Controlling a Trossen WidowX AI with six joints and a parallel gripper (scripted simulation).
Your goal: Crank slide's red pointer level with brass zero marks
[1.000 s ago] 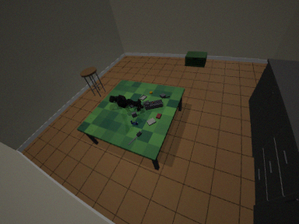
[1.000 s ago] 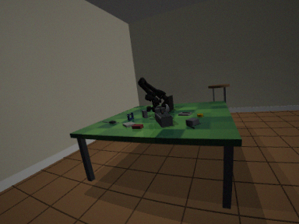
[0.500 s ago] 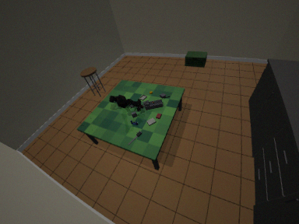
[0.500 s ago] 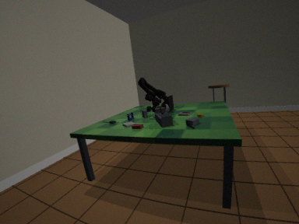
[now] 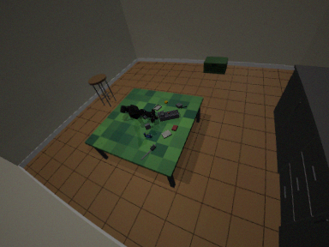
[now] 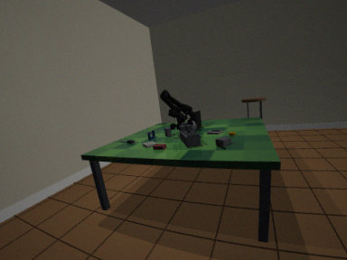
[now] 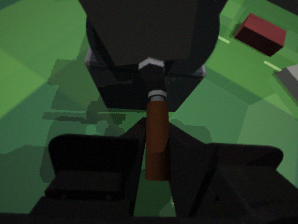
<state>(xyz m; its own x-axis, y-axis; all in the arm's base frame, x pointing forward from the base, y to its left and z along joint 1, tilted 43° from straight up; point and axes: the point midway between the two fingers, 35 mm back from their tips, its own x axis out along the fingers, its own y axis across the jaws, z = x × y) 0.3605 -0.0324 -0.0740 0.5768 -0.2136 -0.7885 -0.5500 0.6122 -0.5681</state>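
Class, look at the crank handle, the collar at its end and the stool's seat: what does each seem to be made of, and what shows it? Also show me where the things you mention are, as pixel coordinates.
Handle (image 7: 157,142): probably wood or brown plastic, smooth; even reddish-brown colour.
Collar (image 7: 157,94): likely metal; pale grey with a bright edge.
Seat (image 5: 98,79) (image 6: 254,100): perhaps wood; plain brown.

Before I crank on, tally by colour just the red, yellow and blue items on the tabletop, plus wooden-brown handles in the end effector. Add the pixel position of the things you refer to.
Red block (image 5: 175,128) (image 6: 159,146) (image 7: 261,34): 1
Yellow item (image 5: 166,102) (image 6: 232,134): 1
Blue item (image 5: 147,135) (image 6: 153,133): 1
Brown crank handle (image 7: 157,140), held in the end effector (image 7: 152,122): 1
Total: 4
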